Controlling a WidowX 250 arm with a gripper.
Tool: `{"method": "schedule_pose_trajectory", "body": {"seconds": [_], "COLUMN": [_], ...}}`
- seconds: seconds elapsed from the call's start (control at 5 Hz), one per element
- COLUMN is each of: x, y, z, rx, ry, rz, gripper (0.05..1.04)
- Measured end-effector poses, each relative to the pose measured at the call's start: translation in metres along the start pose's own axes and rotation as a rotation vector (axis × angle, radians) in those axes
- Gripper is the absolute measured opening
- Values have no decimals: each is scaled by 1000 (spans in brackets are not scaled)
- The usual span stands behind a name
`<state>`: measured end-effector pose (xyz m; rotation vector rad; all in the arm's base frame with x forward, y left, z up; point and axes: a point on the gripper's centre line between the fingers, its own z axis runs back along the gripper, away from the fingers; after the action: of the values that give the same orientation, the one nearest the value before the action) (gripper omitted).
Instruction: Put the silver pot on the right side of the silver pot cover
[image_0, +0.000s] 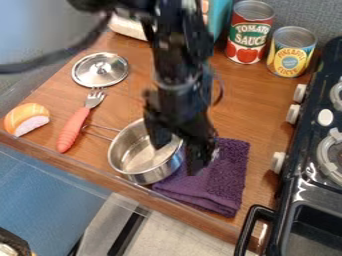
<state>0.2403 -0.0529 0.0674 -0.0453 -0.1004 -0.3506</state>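
Pot (137, 156) stands at five o'clock from the lid (99, 69), the gripper (176, 159) is spread over it, and moving to three o'clock remains.

Tbl (250, 102) w/ lid (100, 72), fork (75, 127), cloth (225, 175).

Room between lid (95, 75) and cans (250, 37); arm (179, 55) perhaps blocking.

We see a brown wooden counter (257, 105) beside the black stove (304, 186) and a gray wall (310, 14) beyond the stove.
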Motion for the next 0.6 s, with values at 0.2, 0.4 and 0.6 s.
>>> {"method": "schedule_pose_trajectory", "body": {"seconds": [0.2,0.4,0.6], "x": [-5,-6,-10], "y": [-6,-5,-8], "z": [-24,-29,-20], "rx": [-5,-2,-17], "ry": [53,60,71], "rz": [1,-3,-23], "gripper": [944,652,349]}}
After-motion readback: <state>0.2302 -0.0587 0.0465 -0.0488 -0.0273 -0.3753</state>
